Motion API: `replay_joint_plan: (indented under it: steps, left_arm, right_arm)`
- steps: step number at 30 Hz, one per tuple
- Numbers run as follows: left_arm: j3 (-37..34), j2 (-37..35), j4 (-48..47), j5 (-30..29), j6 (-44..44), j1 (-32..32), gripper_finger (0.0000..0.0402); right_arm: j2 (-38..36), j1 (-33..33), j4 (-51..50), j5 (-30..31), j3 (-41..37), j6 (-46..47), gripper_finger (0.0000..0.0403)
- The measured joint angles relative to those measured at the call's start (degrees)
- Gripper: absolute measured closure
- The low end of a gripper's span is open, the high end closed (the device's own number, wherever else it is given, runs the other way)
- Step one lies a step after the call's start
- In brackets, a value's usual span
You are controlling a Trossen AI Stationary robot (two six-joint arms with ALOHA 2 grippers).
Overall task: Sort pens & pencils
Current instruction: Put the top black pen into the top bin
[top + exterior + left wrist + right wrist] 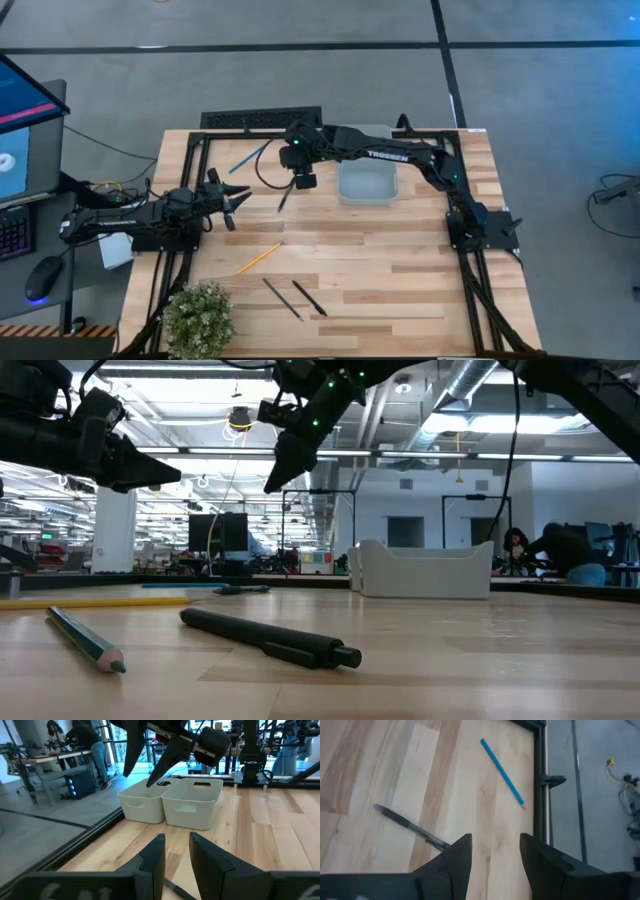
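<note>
My right gripper (280, 172) hangs open in the air over the table's far left part, tipped downward; nothing is between its fingers. Just ahead of it a black pen (410, 826) lies flat on the wood, and a light blue pencil (502, 771) lies flat farther off by the far rail. A yellow pencil (258, 258) and two dark sticks (295, 298) lie flat toward the near edge. My left gripper (228, 200) waits level at the left edge, its fingers (152, 857) a narrow gap apart and holding nothing.
Two pale open bins (170, 802) stand side by side at the far middle, to the right of my right gripper. A potted plant (198, 318) sits at the near left corner. Black rails (540, 780) frame the table. People work at benches in the room behind.
</note>
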Motion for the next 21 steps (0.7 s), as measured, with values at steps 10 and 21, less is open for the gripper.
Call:
replay_joint_plan:
  steps: [10,21]
  left_arm:
    - [0.00,-0.01,0.04,-0.03,-3.03,-0.01,0.0323]
    - [-0.05,0.00,0.79,-0.18,-10.61,0.01,0.0323]
  right_arm:
    - [0.83,0.00,-0.08,-0.20,0.00,14.68,0.0214]
    - [0.81,-0.04,-0.56,-0.20,0.00,26.83,0.0214]
